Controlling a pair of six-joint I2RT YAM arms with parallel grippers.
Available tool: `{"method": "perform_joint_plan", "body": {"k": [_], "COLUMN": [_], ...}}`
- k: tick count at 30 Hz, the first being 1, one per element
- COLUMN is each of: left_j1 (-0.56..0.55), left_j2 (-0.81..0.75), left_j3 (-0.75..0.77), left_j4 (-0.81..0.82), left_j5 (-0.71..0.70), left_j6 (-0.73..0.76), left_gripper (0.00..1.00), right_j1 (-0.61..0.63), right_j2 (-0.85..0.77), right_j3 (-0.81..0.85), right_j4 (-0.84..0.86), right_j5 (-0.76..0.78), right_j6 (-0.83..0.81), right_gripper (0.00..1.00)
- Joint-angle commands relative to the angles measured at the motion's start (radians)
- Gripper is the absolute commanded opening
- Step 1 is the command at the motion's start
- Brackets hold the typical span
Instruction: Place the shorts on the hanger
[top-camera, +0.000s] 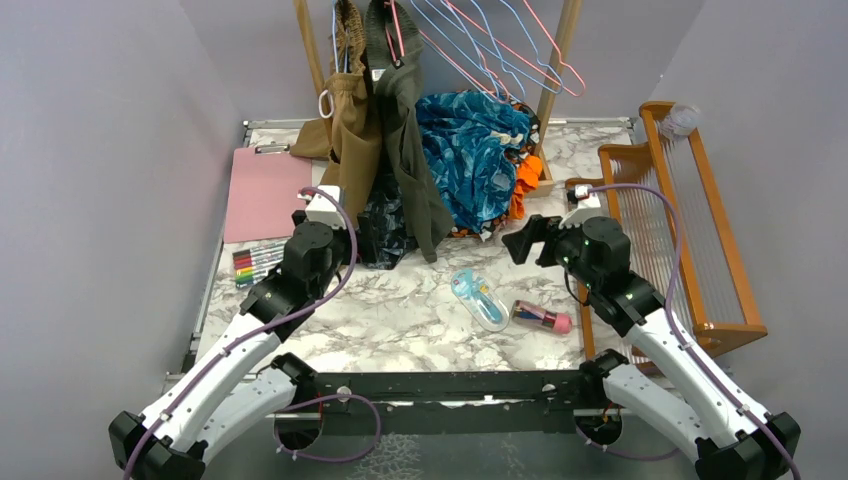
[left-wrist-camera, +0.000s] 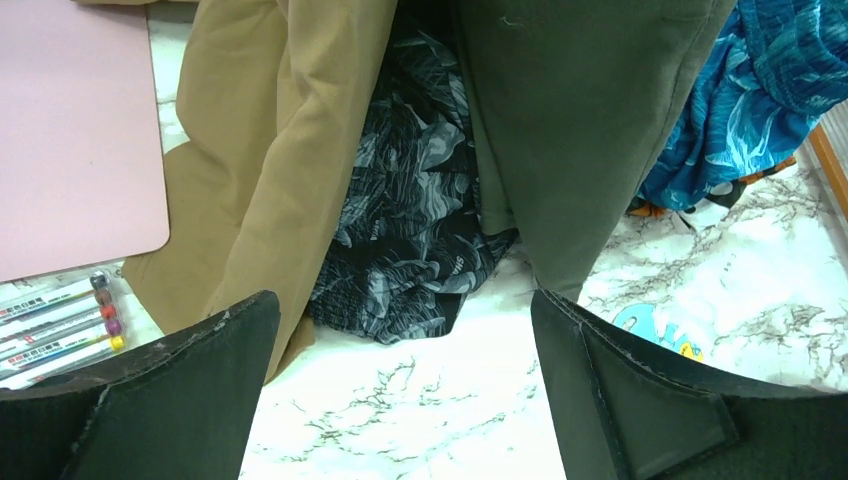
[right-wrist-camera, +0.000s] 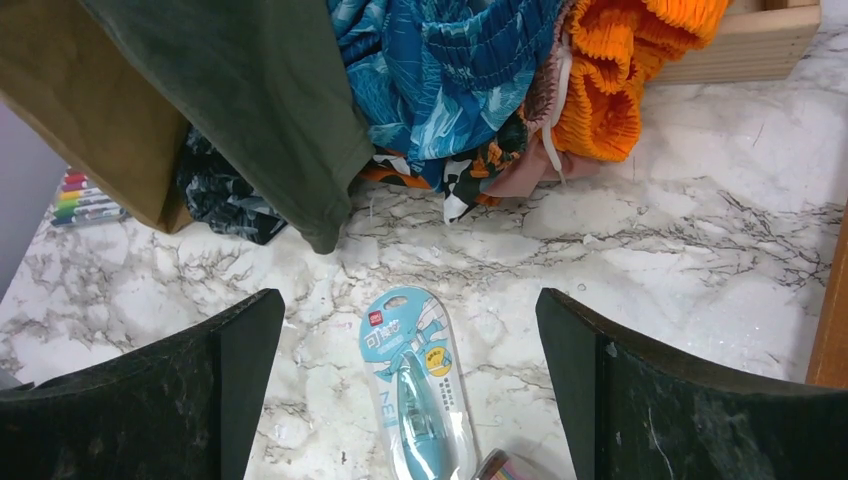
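Left gripper (left-wrist-camera: 400, 320), right gripper (right-wrist-camera: 410, 320): spread wide, nothing held, aimed low at the pile (pre-grasp stance, likely). Shiny teal-blue wavy-print shorts (right-wrist-camera: 440, 70) heaped at table rear, against orange ribbed cloth (right-wrist-camera: 610, 90). Thin light-blue wire hanger (top-camera: 505, 52) up on rail. Hanging olive garment (right-wrist-camera: 260, 110) crowding left approach.
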Motion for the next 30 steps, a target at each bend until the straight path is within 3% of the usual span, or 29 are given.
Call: {"method": "perform_joint_plan", "body": {"k": [1,12,21,30], "left_j1": [0.005,0.005,0.005,0.003], "left_j2": [-0.012,-0.054,-0.124,-0.144], "left_j3": [0.015,-0.001,-0.034,-0.023], "left_j4": [0.014,0.025,0.057,-0.009], "left_j5": [0.036,0.039,0.026,-0.194], "left_j6": [0.0,0.008,0.029,0.025], "left_gripper": [0.99,0.99,0.99,0.98], "right_j1": [0.004,0.004,0.009,0.056], "right_j2": [-0.012,-0.012,0.102,0.206], "right_j3": [-0.008,0.009,0.123,0.223], "right_j4": [0.043,0.047,0.089,0.11], "right_j5": [-0.037,-0.112,-0.189,0.027], "right_j6": [-0.021,-0.057,-0.045,-0.003], "right_gripper": [0.99,1.0,0.89,0.8]}}
